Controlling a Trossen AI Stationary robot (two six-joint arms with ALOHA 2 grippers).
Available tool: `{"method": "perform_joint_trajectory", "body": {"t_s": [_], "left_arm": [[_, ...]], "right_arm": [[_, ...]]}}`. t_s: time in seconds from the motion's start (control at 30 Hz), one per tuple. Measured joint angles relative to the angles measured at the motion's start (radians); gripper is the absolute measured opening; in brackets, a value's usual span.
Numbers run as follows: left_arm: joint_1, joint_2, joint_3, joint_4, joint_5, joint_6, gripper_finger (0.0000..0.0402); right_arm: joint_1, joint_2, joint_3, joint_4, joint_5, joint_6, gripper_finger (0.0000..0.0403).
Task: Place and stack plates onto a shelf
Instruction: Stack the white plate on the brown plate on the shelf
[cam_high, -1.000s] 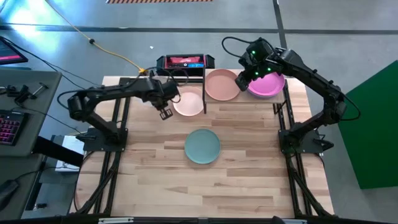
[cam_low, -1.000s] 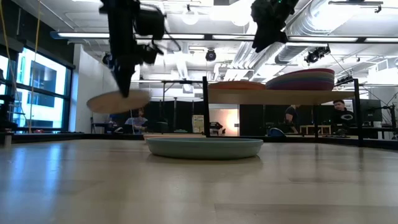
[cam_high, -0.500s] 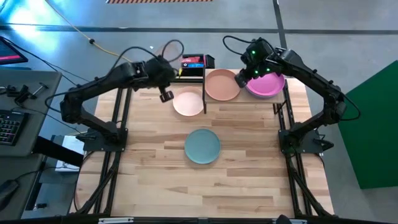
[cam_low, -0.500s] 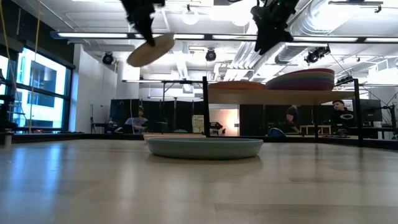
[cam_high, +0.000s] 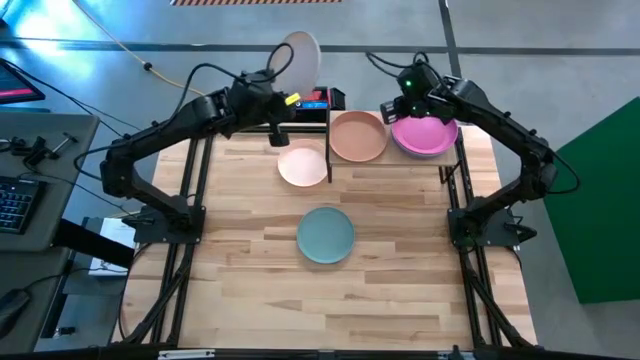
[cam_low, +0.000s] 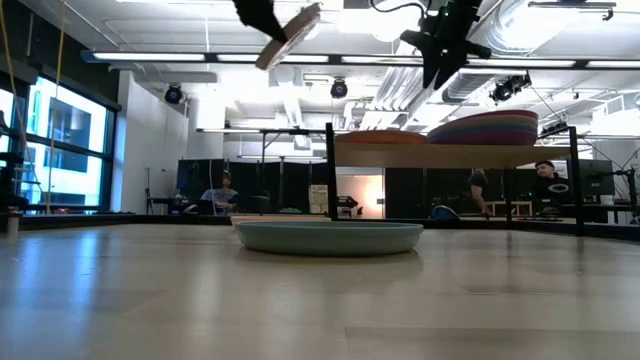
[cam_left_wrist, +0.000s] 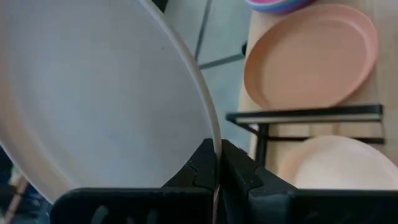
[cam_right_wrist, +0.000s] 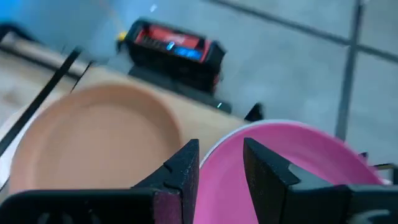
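While the left gripper (cam_left_wrist: 214, 171) pinches the rim of the grey-white plate (cam_high: 298, 58) between closed fingers, that plate hangs tilted, high up and beside the shelf (cam_high: 395, 160). The tan-brown plate (cam_high: 357, 136) rests on the shelf, the magenta plate (cam_high: 428, 135) beside it atop a stack. The right gripper (cam_right_wrist: 221, 163) hovers over the magenta plate's rim, fingers parted, holding nothing. The cream plate (cam_high: 302, 166) and teal plate (cam_high: 325, 235) lie on the table (cam_high: 240, 250), off the shelf.

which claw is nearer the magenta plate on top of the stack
Right. The right claw hangs open just above the left rim of the magenta plate on the shelf. The left claw is raised beyond the shelf's other end, shut on the grey-white plate.
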Motion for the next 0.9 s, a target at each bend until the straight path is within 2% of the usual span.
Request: {"method": "perform_joint_trajectory", "body": {"t_s": [0.1, 0.5, 0.7, 0.9], "left_arm": [[0.0, 0.029, 0.0, 0.025, 0.001, 0.035, 0.0], [-0.037, 0.169, 0.0, 0.095, 0.045, 0.121, 0.0], [-0.064, 0.234, 0.0, 0.187, 0.061, 0.2, 0.0], [-0.095, 0.303, 0.0, 0.237, 0.114, 0.343, 0.0]], "right_arm": [[-0.001, -0.016, 0.0, 0.033, 0.042, 0.018, 0.0105], [-0.053, -0.124, 0.0, 0.002, 0.04, -0.005, 0.0105], [-0.053, -0.132, 0.0, -0.042, 0.029, -0.021, 0.0105], [-0.052, -0.132, 0.0, -0.06, 0.026, -0.031, 0.0105]]}}
